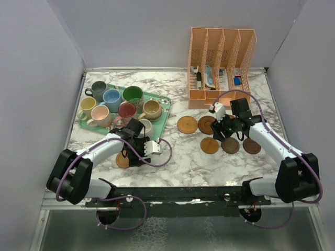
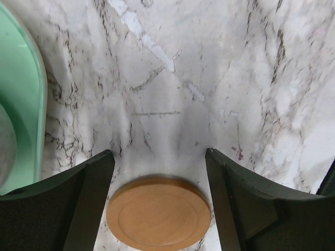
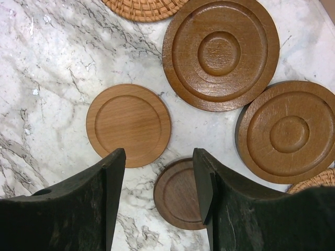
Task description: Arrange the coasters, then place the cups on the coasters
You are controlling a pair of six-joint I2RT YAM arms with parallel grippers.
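Here the left end effector [image 2: 158, 156] stands spread astride a tan coaster [image 2: 158, 213] lying flat on the bench [image 2: 209, 63], probably spacing it apart as a cup's spot. The right end effector [image 3: 158, 154], likewise spread, hovers over a small dark coaster [image 3: 180, 196] among the crowded coasters [image 3: 220, 52], likely its next pick; the cups [image 1: 112, 97] sit on the tray [image 1: 162, 116] beyond the left one.

- A mint-green tray [image 1: 161, 120] sits upper left on the marble worktop [image 1: 188, 162], holding eight cups [image 1: 111, 97].
- My left jaws hang by the tray's lower right corner, with a tan coaster [image 1: 122, 160] just below them.
- My right jaws hover right of centre among five visible coasters [image 1: 187, 124].
- An orange file rack [image 1: 222, 52] stands upper right.
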